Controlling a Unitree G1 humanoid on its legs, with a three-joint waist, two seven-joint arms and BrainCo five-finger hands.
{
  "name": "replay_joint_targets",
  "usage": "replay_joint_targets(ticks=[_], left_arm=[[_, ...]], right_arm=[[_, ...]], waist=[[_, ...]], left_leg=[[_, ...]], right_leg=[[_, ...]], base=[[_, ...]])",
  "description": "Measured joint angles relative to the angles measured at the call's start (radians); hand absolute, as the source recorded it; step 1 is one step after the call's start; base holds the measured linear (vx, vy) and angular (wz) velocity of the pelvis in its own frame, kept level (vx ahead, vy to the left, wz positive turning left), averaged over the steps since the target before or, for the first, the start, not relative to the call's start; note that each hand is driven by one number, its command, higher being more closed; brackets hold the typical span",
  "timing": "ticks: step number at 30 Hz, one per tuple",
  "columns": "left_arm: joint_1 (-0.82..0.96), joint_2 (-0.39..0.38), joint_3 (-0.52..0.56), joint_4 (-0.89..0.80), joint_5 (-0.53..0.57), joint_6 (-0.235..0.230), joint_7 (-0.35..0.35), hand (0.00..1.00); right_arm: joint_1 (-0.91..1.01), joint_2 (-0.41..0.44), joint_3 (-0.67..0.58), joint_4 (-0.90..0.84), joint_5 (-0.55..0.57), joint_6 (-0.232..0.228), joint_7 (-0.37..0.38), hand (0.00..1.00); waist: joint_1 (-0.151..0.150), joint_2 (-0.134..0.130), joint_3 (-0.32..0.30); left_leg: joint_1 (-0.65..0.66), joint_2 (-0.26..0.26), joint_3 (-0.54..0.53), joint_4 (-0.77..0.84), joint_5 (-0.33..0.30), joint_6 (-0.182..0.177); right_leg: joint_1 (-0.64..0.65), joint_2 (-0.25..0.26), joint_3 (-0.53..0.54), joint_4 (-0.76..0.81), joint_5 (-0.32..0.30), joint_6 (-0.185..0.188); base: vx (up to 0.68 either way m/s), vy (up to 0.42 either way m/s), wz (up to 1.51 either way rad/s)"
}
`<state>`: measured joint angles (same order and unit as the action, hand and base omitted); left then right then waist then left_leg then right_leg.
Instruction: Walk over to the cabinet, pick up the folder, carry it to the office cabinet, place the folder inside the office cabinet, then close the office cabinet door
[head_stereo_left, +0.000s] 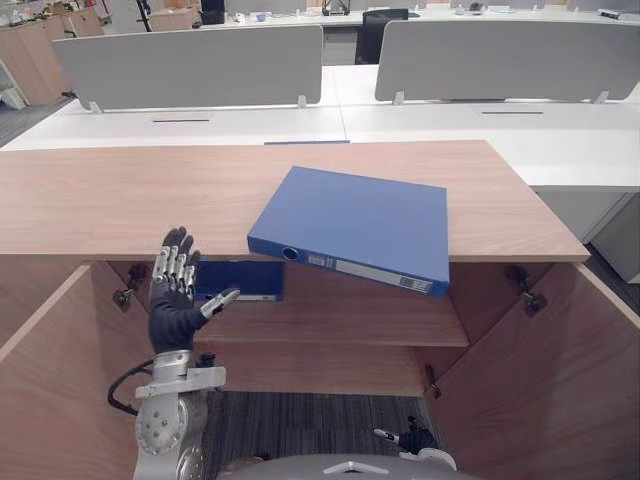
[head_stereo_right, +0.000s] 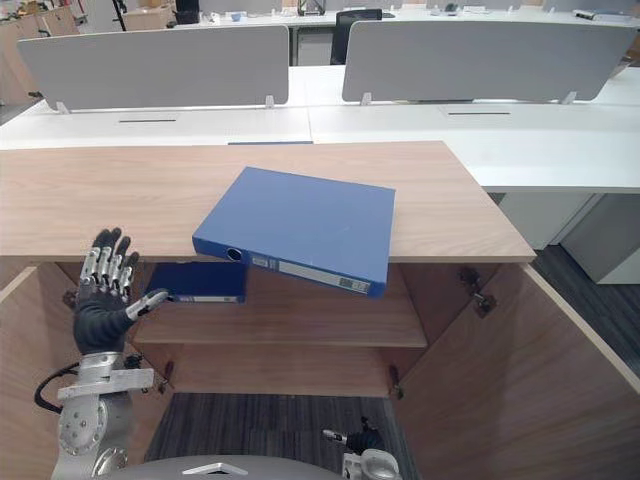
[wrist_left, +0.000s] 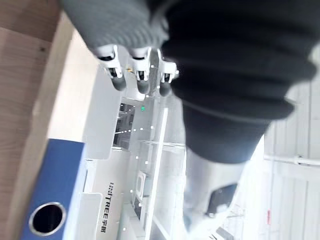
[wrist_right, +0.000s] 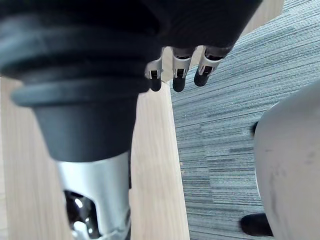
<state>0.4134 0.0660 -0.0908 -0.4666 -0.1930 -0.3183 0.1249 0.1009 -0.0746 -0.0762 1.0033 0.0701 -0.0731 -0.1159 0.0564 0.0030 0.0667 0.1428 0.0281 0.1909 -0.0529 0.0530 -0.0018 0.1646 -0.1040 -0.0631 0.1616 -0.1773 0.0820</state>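
Folder (head_stereo_left: 355, 225) lies atop the cabinet (head_stereo_left: 120, 195) — left hand (head_stereo_left: 172, 300) raised, fingers straight

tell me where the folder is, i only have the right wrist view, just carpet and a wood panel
Observer: The blue folder lies flat on the cabinet top, one corner overhanging the front edge.
Operator: where's the left hand
Observer: The left hand is raised and open before the open cabinet, left of the folder, not touching it.
Operator: anything inside
Observer: A darker blue folder lies on the shelf.
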Motion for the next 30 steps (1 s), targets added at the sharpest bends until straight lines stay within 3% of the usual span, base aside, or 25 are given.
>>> replay_joint_targets(ticks=[5, 11, 16, 23, 30], left_arm=[[-0.074, 0.089, -0.071, 0.000, 0.225, 0.001, 0.085, 0.00], [-0.243, 0.183, -0.223, 0.008, 0.529, 0.002, 0.111, 0.00], [-0.362, 0.213, -0.286, 0.039, 0.729, 0.012, 0.139, 0.00], [-0.469, 0.238, -0.385, 0.154, 0.930, 0.048, 0.175, 0.00], [-0.502, 0.259, -0.392, 0.262, 1.051, 0.104, 0.195, 0.00]], right_arm=[[-0.014, -0.023, 0.066, 0.019, -0.005, -0.012, 0.003, 0.00], [-0.030, -0.043, 0.108, 0.034, -0.033, -0.026, 0.003, 0.00], [-0.033, -0.052, 0.113, 0.035, -0.033, -0.033, 0.003, 0.00], [-0.046, -0.053, 0.113, 0.035, -0.032, -0.033, 0.003, 0.00], [-0.056, -0.053, 0.112, 0.036, -0.029, -0.031, 0.003, 0.00]], waist=[[-0.011, 0.009, -0.005], [-0.042, 0.025, -0.016], [-0.058, 0.035, -0.022], [-0.074, 0.039, -0.025], [-0.075, 0.034, -0.024]], left_leg=[[0.011, 0.001, 0.002, -0.006, 0.002, -0.003], [0.020, 0.002, 0.031, -0.025, 0.007, -0.003], [0.027, 0.002, 0.049, -0.025, 0.007, -0.002], [0.023, 0.001, 0.058, -0.031, 0.005, -0.003], [0.020, -0.001, 0.056, -0.033, 0.005, -0.002]], right_leg=[[0.008, 0.002, 0.007, -0.006, 0.002, -0.002], [-0.001, 0.006, 0.038, -0.016, 0.011, -0.001], [-0.003, 0.007, 0.055, -0.021, 0.016, -0.002], [-0.020, 0.008, 0.074, -0.020, 0.018, -0.002], [-0.017, 0.008, 0.075, -0.042, 0.023, -0.014]], base=[[-0.02, -0.004, -0.01], [-0.01, 0.002, -0.13], [0.01, 0.001, -0.11], [-0.02, -0.007, -0.08], [0.00, 0.000, 0.00]])
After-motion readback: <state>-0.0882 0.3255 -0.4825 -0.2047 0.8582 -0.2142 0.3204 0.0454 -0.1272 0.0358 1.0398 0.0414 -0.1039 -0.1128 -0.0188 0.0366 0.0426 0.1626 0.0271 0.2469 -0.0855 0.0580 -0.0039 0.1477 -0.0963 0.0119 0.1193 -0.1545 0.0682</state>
